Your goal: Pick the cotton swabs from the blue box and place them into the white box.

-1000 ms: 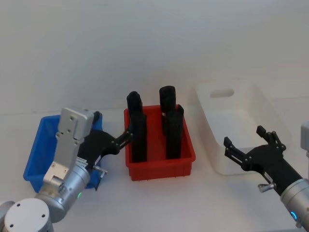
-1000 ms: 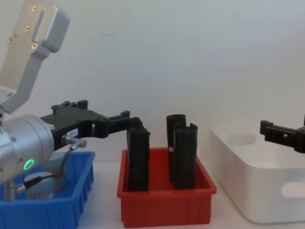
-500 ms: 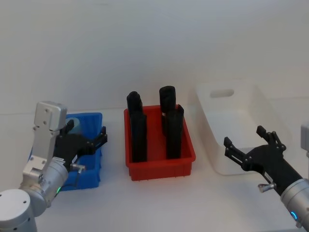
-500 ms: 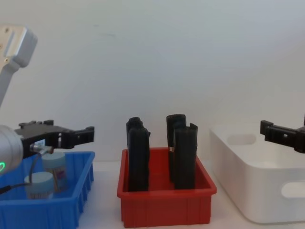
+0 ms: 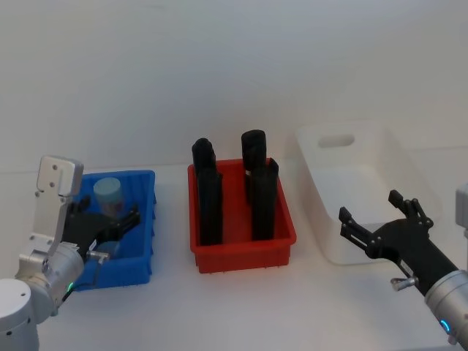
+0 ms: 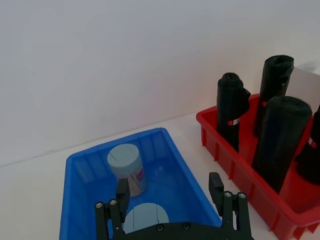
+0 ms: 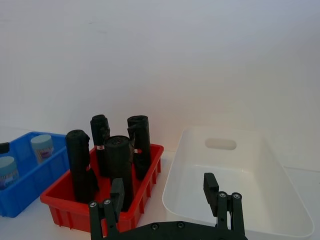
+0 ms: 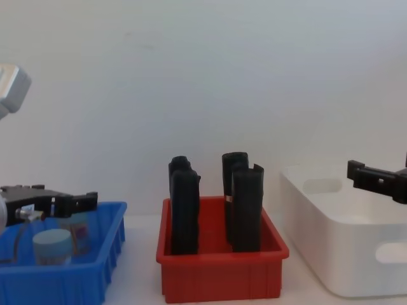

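Observation:
The blue box (image 5: 143,219) sits at the left of the table, also in the chest view (image 8: 95,276). Two cotton swabs tubs stand in it: a far one (image 6: 126,164) and a near one (image 6: 145,219), seen side-on too (image 8: 52,246). My left gripper (image 6: 169,188) hovers open just above the box, with the near tub low between its fingers (image 6: 122,191) and untouched. The white box (image 5: 365,183) stands at the right with nothing in it. At its near left corner my right gripper (image 5: 369,207) hangs open and holds nothing.
A red bin (image 5: 241,252) with several tall black objects (image 5: 210,201) stands between the two boxes. Bare white table lies in front of all three bins, and a plain white wall is behind them.
My left gripper has drawn back to the left and dropped, from beside the red bin to over the blue box, uncovering the tubs. The right arm has not moved.

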